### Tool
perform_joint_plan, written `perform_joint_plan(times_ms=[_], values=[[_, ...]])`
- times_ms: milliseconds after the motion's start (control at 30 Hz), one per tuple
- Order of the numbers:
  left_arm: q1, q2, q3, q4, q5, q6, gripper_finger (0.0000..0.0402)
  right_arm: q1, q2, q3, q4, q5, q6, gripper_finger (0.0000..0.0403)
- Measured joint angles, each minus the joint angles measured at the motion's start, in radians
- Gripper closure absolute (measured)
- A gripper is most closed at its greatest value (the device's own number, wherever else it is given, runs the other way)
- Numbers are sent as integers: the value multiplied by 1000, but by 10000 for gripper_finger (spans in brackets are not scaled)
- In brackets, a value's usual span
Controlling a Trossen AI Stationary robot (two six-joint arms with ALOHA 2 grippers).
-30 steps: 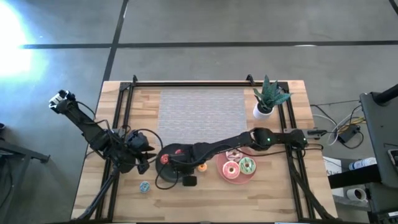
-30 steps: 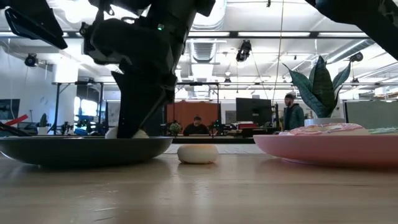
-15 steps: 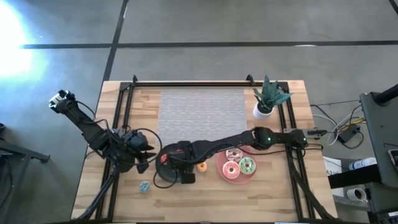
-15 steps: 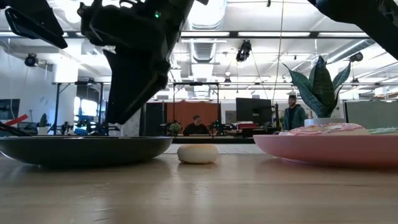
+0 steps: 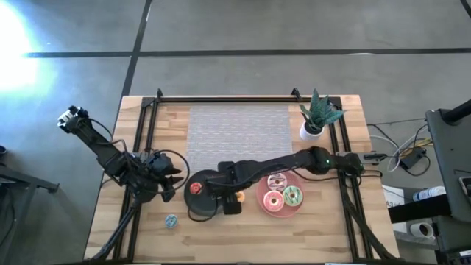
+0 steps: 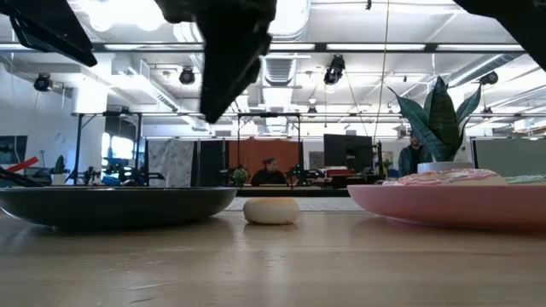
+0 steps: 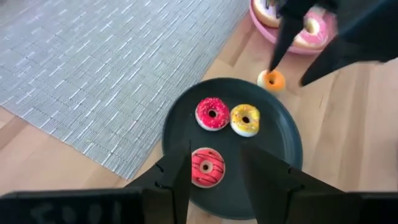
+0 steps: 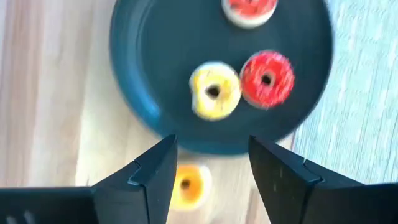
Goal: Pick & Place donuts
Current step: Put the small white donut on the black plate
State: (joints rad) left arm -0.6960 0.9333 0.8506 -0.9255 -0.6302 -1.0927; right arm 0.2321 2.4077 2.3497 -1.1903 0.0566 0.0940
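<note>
The black plate (image 7: 273,149) carries three donuts lying flat: a red sprinkled one (image 7: 212,113), a yellow one (image 7: 245,119) and a red one (image 7: 208,167). The orange donut (image 5: 239,196) lies on the wood between the black plate and the pink plate (image 5: 263,207), which holds the pink (image 5: 275,200), green (image 5: 293,195) and white-pink (image 5: 277,182) donuts. The teal donut (image 5: 171,220) lies near the front edge. My right gripper (image 8: 211,168) hovers open above the black plate's right rim. My left gripper (image 7: 214,180) waits open, left of the plate.
A grey woven mat (image 5: 239,131) covers the table's far middle. A potted plant (image 5: 318,116) stands at the far right. Black frame rails (image 5: 151,125) run along the left, right and far edges. In the low view, people sit and stand in the room behind.
My right gripper has risen off the black plate and drawn back a little toward the table's right edge. The yellow donut it had down at the plate now lies on the plate, free of the fingers.
</note>
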Motion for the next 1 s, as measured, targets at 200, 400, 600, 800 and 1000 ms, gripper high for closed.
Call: perform_joint_plan(times_ms=[200,400,600,800,1000], values=[[0,1,-23,-1,0,0,290,65,-2,-23,-53,-1,11,211],[0,0,-58,10,0,-1,290,97,-2,-86,-46,0,94,211],[0,0,-68,20,-1,0,290,104,-5,-149,119,98,284,211],[0,0,-68,21,-63,12,290,101,-10,-157,249,241,405,211],[0,0,-68,24,-65,23,290,112,-11,-199,279,312,470,211]])
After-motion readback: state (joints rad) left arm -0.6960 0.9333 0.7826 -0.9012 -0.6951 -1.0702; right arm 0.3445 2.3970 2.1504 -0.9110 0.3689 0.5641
